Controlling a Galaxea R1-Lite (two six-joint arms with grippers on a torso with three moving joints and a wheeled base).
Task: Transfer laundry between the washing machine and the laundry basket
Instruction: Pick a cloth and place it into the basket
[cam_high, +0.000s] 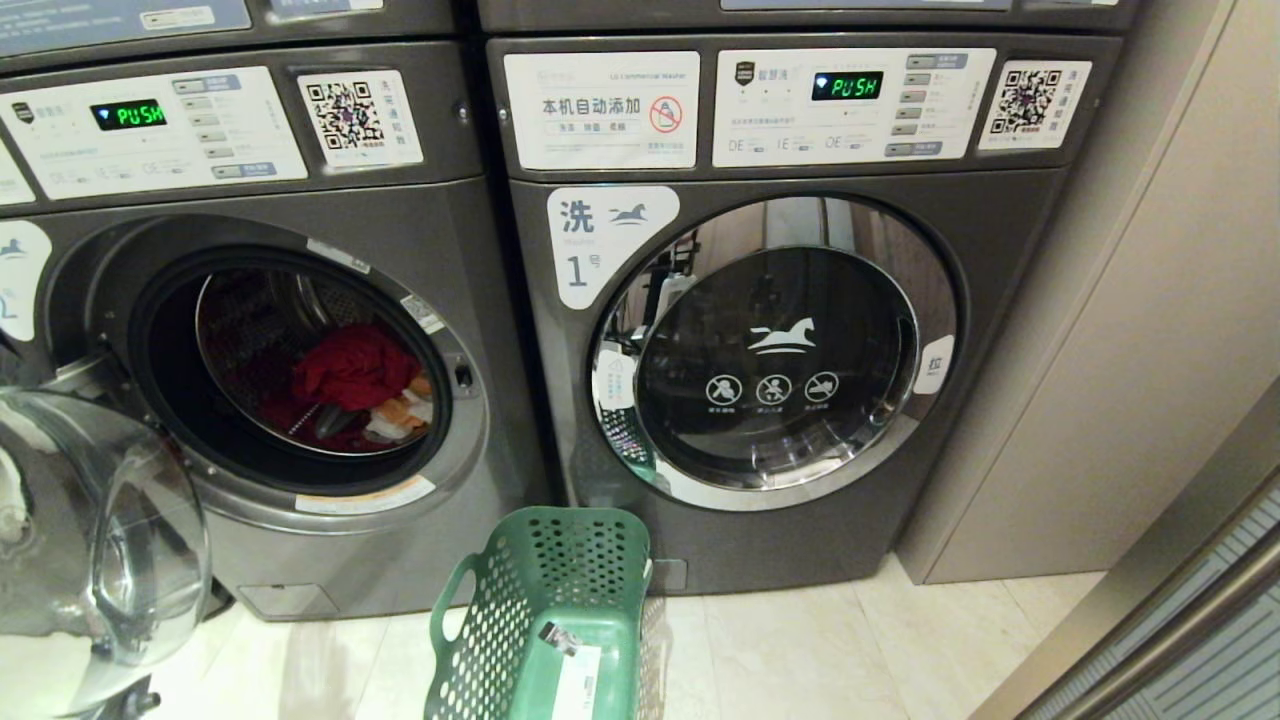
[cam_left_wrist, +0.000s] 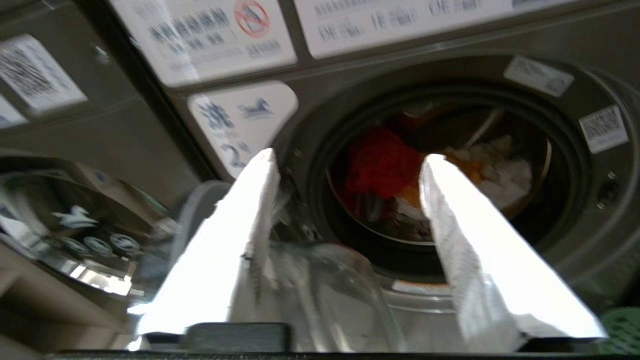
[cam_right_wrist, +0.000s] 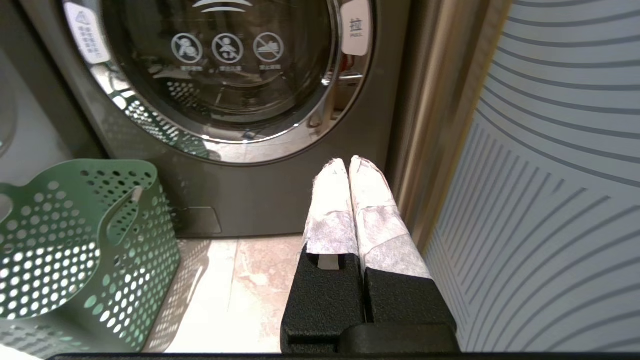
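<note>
With door swung wide, washing machine labelled 2 shows drum holding laundry: red garment on top, orange and white cloth beside it. Left gripper outside drum mouth, facing laundry, fingers spread, nothing between them. Green laundry basket on floor, between machine 2 and closed machine 1. Right gripper low near machine 1, fingers pressed together, holding nothing.

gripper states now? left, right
Left gripper: open, empty, before the washing machine.
Right gripper: shut, empty, parked low.
</note>
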